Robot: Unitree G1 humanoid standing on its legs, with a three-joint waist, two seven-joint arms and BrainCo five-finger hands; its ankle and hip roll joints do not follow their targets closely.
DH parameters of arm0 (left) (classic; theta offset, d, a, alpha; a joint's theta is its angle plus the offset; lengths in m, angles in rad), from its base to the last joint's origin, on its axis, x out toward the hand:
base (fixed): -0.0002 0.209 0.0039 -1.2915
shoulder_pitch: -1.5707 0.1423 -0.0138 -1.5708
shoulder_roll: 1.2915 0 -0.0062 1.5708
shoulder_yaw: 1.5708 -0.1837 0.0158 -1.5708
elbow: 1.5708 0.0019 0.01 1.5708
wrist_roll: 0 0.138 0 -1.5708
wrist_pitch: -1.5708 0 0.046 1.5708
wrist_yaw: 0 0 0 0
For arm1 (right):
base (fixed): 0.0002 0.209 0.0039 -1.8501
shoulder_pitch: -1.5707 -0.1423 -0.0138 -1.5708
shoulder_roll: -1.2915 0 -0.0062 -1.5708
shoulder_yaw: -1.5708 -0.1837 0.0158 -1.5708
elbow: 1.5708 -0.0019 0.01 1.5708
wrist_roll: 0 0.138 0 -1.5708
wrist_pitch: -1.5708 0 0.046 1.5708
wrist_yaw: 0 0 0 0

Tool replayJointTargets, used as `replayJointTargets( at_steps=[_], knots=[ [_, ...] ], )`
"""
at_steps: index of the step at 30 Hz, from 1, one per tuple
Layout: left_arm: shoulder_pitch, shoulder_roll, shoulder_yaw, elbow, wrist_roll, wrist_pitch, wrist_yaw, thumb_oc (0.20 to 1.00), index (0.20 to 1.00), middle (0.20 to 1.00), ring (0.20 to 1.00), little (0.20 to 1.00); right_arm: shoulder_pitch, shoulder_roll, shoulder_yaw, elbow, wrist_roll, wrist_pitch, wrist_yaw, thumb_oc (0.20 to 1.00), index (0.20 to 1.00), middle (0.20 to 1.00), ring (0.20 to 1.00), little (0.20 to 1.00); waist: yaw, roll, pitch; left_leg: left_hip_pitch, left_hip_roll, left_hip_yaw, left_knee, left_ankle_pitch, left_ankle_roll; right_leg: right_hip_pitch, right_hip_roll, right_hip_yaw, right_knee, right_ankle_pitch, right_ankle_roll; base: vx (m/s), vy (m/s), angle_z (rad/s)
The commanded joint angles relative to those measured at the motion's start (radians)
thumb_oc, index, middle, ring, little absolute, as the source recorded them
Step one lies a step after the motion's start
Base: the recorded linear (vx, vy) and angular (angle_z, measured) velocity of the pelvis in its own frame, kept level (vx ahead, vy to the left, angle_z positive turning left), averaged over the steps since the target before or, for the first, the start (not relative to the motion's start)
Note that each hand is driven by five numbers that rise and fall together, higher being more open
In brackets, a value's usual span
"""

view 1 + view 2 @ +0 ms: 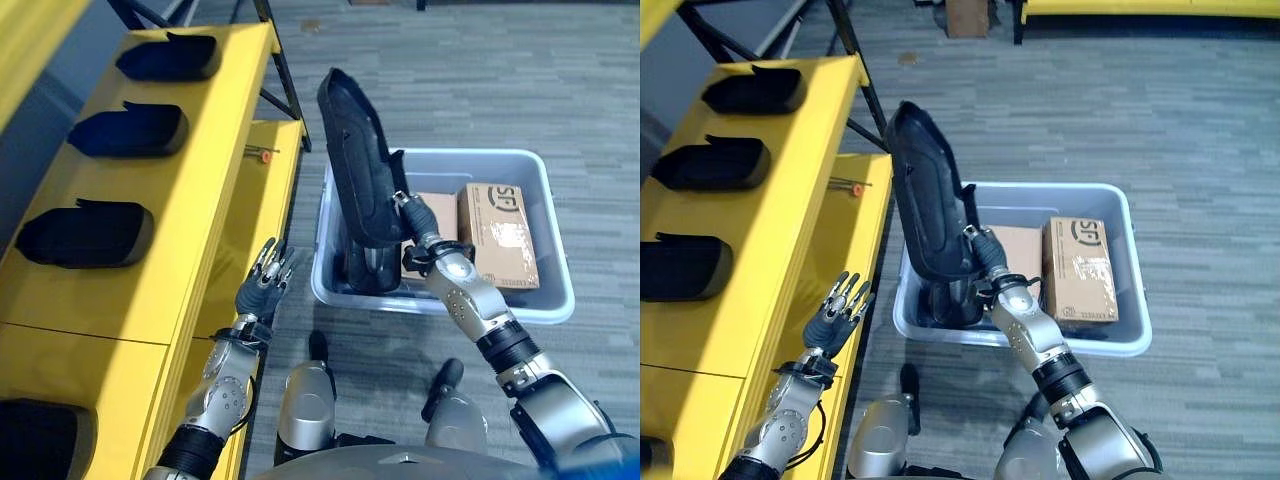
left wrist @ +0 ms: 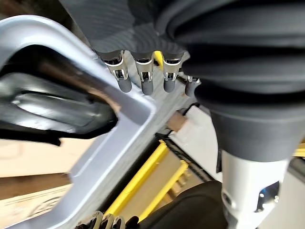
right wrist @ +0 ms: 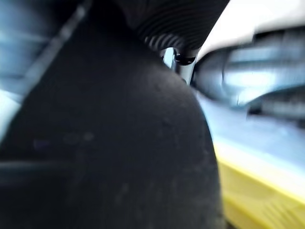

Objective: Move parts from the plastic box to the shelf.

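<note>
My right robot hand [image 1: 418, 235] holds a long black moulded part [image 1: 358, 160] up out of the grey plastic box [image 1: 540, 300], gripping it near its lower end; my fingers sit mostly behind the part, but it sticks up from the hand, raised and tilted, its top reaching toward the upper middle of the frame. The right wrist view shows the part's dark surface [image 3: 119, 152] close against the hand. The box stands on the grey carpeted floor [image 1: 480, 80] in the centre right of the frame. Inside it lie two brown cardboard boxes [image 1: 498, 235] side by side, and another dark part [image 1: 370, 268] in its left end below the lifted one.

My left robot hand [image 1: 265, 280] hovers at lower centre left, fingers straight and spread, holding nothing, between the box's left wall and the yellow shelf [image 1: 200, 200]. The shelf runs along the left side of the frame. Four black parts [image 1: 85, 233] already rest in a row on its top level.
</note>
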Motion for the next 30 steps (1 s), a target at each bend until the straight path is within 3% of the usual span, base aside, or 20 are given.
replayJointTargets(
  at_steps=[1,6,8,9,11,12,13,15,17,19,23,25,30],
  knots=[
    [0.02,0.031,-0.02,-0.087,0.058,-0.024,-0.041,1.0,1.0,1.0,1.0,1.0,-0.016,0.026,-0.037,-0.137,0.021,-0.052,0.043,0.2,0.2,0.2,0.2,0.2,0.029,-0.019,-0.033,0.006,-0.031,0.003,0.053,-0.046,0.052,0.04,-0.004,-0.078,0.103,-0.106,0.016,-0.01,0.159,0.18],
    [0.04,0.024,-0.026,-0.076,0.129,-0.018,-0.048,1.0,1.0,1.0,1.0,1.0,0.01,0.054,-0.01,-0.152,0.038,-0.051,0.027,0.2,0.2,0.2,0.2,0.2,0.057,-0.024,-0.066,0.035,-0.07,0.01,0.049,-0.063,0.083,0.077,-0.038,-0.127,0.105,-0.074,0.013,-0.03,0.205,0.09],
    [0.046,0.016,-0.043,-0.065,0.133,-0.027,-0.044,1.0,1.0,1.0,1.0,1.0,0.02,0.067,0.004,-0.154,0.056,-0.047,0.026,0.2,0.2,0.2,0.2,0.2,0.067,-0.025,-0.08,0.06,-0.088,0.029,0.025,-0.069,0.095,0.074,-0.06,-0.167,0.106,-0.028,0.014,-0.06,0.177,0.06],
    [0.047,0.013,-0.047,-0.062,0.139,-0.033,-0.044,1.0,1.0,1.0,1.0,1.0,0.021,0.076,0.008,-0.154,0.053,-0.044,0.03,0.2,0.2,0.2,0.2,0.2,0.069,-0.028,-0.079,0.072,-0.096,0.035,0.014,-0.073,0.101,0.056,-0.075,-0.169,0.121,0.001,0.022,-0.07,0.141,-0.09],
    [0.046,0.011,-0.052,-0.053,0.159,-0.041,-0.039,1.0,1.0,1.0,1.0,1.0,0.021,0.077,0.014,-0.153,0.059,-0.043,0.042,0.2,0.2,0.2,0.2,0.2,0.067,-0.024,-0.083,0.08,-0.102,0.038,-0.001,-0.075,0.108,0.044,-0.072,-0.165,0.145,-0.002,0.024,-0.07,0.085,-0.3],
    [0.038,0.018,-0.057,-0.043,0.152,-0.047,-0.033,1.0,1.0,1.0,1.0,1.0,0.022,0.075,0.023,-0.153,0.06,-0.046,0.046,0.2,0.2,0.2,0.2,0.2,0.059,-0.022,-0.087,0.079,-0.109,0.03,-0.009,-0.076,0.117,0.03,-0.058,-0.132,0.17,-0.009,0.027,-0.06,0.065,-0.39],
    [0.029,0.031,-0.06,-0.02,0.137,-0.052,-0.04,1.0,1.0,1.0,1.0,1.0,0.031,0.063,0.027,-0.153,0.061,-0.057,0.054,0.2,0.2,0.2,0.2,0.2,0.04,-0.019,-0.095,0.066,-0.12,0.003,-0.006,-0.081,0.124,0.026,0.002,-0.065,0.193,-0.061,0.017,-0.03,0.045,-0.26],
    [0.034,0.043,-0.054,0.001,0.114,-0.053,-0.054,1.0,1.0,1.0,1.0,1.0,0.056,0.043,0.032,-0.153,0.054,-0.062,0.071,0.2,0.2,0.2,0.2,0.2,0.022,-0.018,-0.12,0.061,-0.14,-0.04,-0.032,-0.065,0.121,0.041,0.12,0.007,0.18,-0.129,-0.014,0.01,0.012,0.33],
    [0.047,0.04,-0.044,0.011,0.114,-0.053,-0.084,1.0,1.0,1.0,1.0,1.0,0.076,0.025,0.028,-0.162,0.054,-0.058,0.092,0.2,0.2,0.2,0.2,0.2,0.009,-0.023,-0.137,0.063,-0.164,-0.088,-0.061,-0.054,0.11,0.07,0.217,0.058,0.123,-0.17,-0.06,0.04,-0.025,0.49],
    [0.058,0.034,-0.04,0.014,0.122,-0.046,-0.113,1.0,1.0,1.0,1.0,1.0,0.105,0.005,0.02,-0.18,0.046,-0.058,0.109,0.2,0.2,0.2,0.2,0.2,-0.007,-0.035,-0.147,0.064,-0.192,-0.148,-0.082,-0.039,0.1,0.076,0.293,0.121,0.065,-0.169,-0.08,0.05,-0.077,0.48],
    [0.075,0.019,-0.025,0.016,0.141,-0.027,-0.135,1.0,1.0,1.0,1.0,1.0,0.145,-0.029,-0.005,-0.198,0.029,-0.052,0.159,0.2,0.2,0.2,0.2,0.2,-0.026,-0.053,-0.168,0.048,-0.22,-0.21,-0.074,-0.043,0.096,0.097,0.33,0.182,-0.013,-0.156,-0.097,0.05,-0.134,0.75],
    [0.098,-0.009,0.016,0.037,0.127,0.006,-0.2,1.0,1.0,1.0,1.0,1.0,0.159,-0.044,-0.005,-0.207,0.038,-0.033,0.172,0.2,0.2,0.2,0.2,0.2,-0.014,-0.059,-0.205,0.043,-0.216,-0.246,-0.112,-0.024,0.082,0.12,0.324,0.181,-0.083,-0.14,-0.098,-0.01,-0.272,0.39],
    [0.116,-0.018,0.013,0.096,0.151,-0.009,-0.255,1.0,1.0,1.0,1.0,1.0,0.16,-0.029,0.015,-0.2,0.067,-0.029,0.176,0.2,0.2,0.2,0.2,0.2,0.002,-0.055,-0.227,0.041,-0.198,-0.25,-0.137,0.0,0.058,0.134,0.323,0.136,-0.109,-0.138,-0.101,-0.05,-0.148,0.56]
  ],
)
